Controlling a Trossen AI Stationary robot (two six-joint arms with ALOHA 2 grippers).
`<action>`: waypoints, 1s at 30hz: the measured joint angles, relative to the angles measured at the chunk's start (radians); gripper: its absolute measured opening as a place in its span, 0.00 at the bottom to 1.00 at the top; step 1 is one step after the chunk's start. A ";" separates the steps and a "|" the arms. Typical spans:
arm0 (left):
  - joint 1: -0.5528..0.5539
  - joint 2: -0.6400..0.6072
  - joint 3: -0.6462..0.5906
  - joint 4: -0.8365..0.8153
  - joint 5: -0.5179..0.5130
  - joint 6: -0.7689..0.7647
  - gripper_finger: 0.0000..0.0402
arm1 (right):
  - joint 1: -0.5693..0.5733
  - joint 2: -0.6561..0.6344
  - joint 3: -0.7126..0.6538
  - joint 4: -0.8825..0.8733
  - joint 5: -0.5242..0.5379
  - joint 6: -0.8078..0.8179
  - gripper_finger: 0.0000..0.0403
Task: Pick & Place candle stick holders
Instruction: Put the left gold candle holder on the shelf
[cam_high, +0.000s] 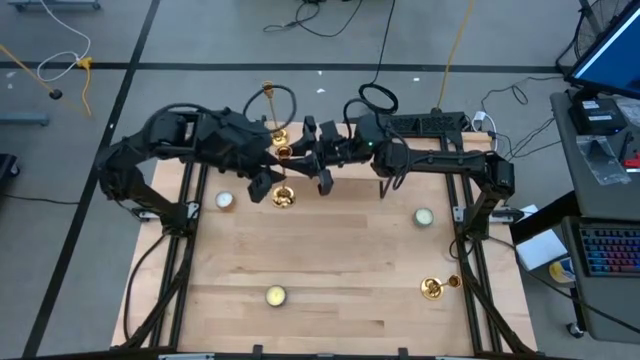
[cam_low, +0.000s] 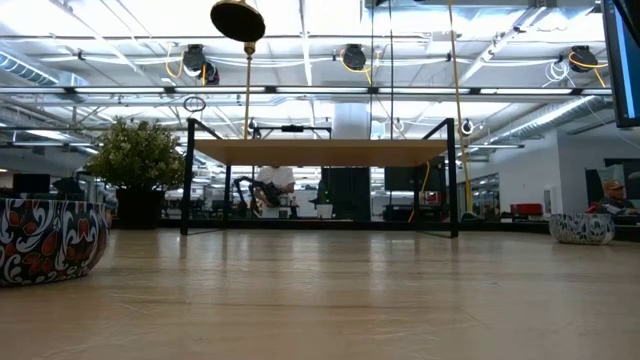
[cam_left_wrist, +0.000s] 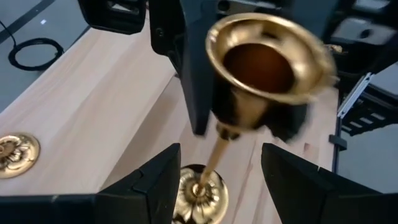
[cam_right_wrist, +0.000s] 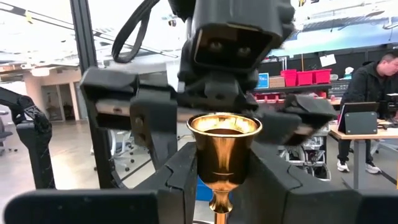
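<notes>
pale wooden table (cam_high: 330, 270), open workshop beyond

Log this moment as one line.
right gripper: shut on candlestick | left gripper: open, astride its stem | where: far middle of table

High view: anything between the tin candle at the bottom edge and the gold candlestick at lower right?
Nothing. In the high view, only bare wood tabletop runs between the tin candle and the gold candlestick.
</notes>
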 joint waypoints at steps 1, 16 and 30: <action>0.001 0.005 0.000 0.000 0.000 0.000 0.56 | 0.001 0.000 0.000 0.000 0.000 0.000 0.24; 0.003 0.022 -0.001 0.052 -0.050 -0.006 0.48 | 0.013 0.000 0.000 0.001 0.000 0.001 0.24; 0.002 0.019 -0.001 0.074 -0.049 0.026 0.05 | 0.013 -0.001 0.002 -0.011 0.003 0.008 0.24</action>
